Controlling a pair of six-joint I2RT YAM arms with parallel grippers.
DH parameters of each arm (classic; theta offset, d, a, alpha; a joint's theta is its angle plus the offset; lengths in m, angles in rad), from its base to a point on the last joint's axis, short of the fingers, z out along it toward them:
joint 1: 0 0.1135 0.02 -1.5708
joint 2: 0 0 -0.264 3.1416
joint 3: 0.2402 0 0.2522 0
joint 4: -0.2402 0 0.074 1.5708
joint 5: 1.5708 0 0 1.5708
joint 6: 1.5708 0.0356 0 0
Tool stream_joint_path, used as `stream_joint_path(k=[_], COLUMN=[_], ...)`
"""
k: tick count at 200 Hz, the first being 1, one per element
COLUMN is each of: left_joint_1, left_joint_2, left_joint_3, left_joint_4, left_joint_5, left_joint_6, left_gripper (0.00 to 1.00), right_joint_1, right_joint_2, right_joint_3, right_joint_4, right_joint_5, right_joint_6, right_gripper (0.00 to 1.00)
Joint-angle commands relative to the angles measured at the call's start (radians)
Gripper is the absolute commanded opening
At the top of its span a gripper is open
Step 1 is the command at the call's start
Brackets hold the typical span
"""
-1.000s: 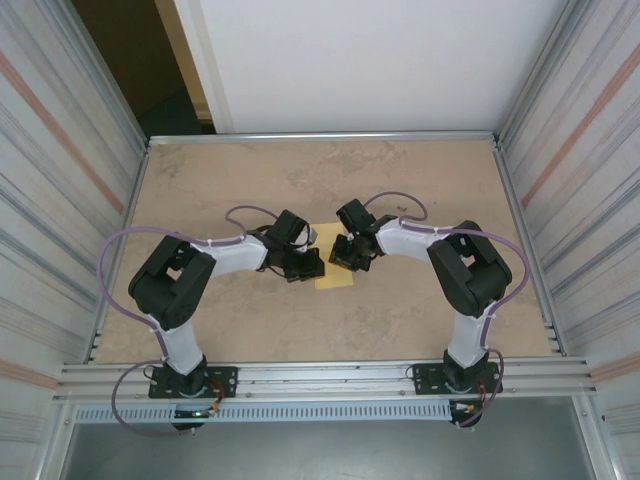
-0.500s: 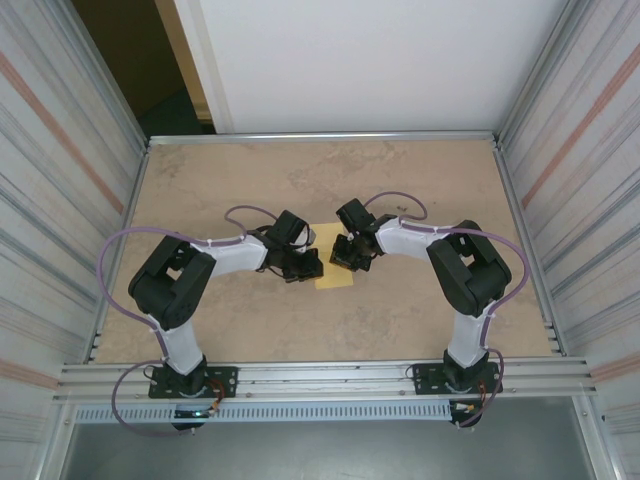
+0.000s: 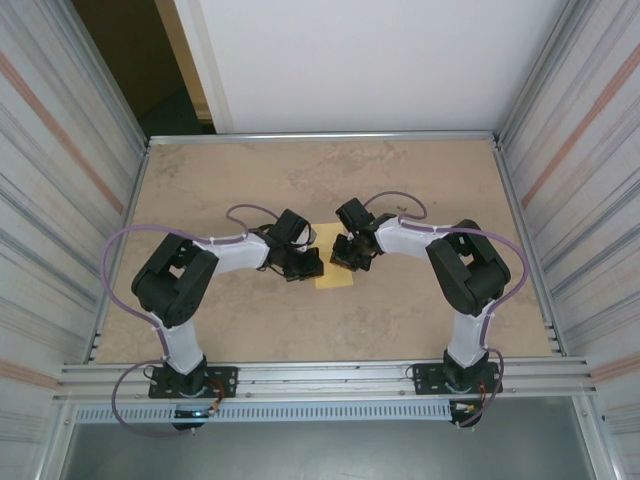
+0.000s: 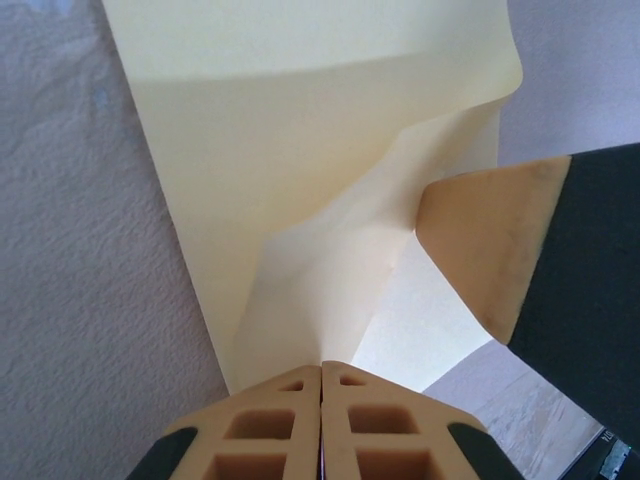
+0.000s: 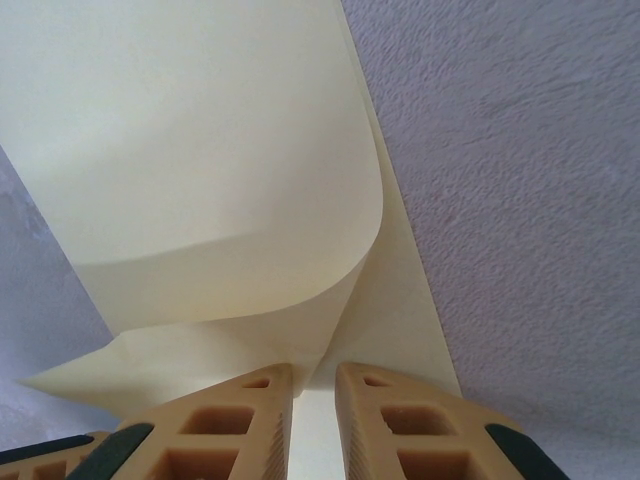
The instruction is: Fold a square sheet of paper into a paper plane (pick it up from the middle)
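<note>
**Both claws meet at the paper mid-worktop**

A tan, marbled worktop (image 3: 420, 180) with a metal rim sits between ribbed side walls (image 3: 60, 170), with a white panel (image 3: 360, 60) behind its far edge. The two arms are bolted at the near edge and bend inward to meet around the middle.

The left gripper (image 3: 305, 265) and the right gripper (image 3: 350, 255) face each other across the square sheet of paper (image 3: 333, 276). The sheet is plain pale yellow and lies between them, a little nearer the near edge than the far one.

In the left wrist view the left claw is clenched, its tan fingers pressed together on a raised crease of the sheet. One right finger (image 4: 480, 250) pushes into the paper just beside it.

In the right wrist view the right fingers (image 5: 400, 420) stand narrowly apart. A curled flap runs into the gap; whether they grip it I cannot tell.

Bare worktop stretches to both side edges and on to the far corners.
</note>
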State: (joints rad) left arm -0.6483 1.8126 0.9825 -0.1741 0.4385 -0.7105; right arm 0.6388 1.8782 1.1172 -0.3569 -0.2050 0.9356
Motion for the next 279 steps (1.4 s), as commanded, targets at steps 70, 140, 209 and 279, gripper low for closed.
stream_joint_path(k=[70,140,209,279], left_joint_1=[-0.005,-0.005,-0.002,0.007], left_joint_2=[0.031,0.041,0.061,0.083], left_joint_3=[0.042,0.037,0.04,0.031], left_joint_4=[-0.036,-0.045,-0.084,-0.127], left_joint_5=[-0.032,-0.032,-0.055,-0.059], left_joint_6=[0.032,0.037,0.051,0.057], left_gripper=[0.09,0.09,0.09,0.07], right_joint_1=[0.004,0.003,0.003,-0.03], right_joint_2=[0.111,0.109,0.096,-0.174], right_joint_3=[-0.046,-0.048,-0.052,-0.065], right_joint_4=[-0.092,-0.092,-0.092,0.005], right_joint_5=[0.064,0.064,0.064,0.013], right_joint_6=[0.019,0.019,0.02,-0.051], right_gripper=[0.18,0.18,0.18,0.32])
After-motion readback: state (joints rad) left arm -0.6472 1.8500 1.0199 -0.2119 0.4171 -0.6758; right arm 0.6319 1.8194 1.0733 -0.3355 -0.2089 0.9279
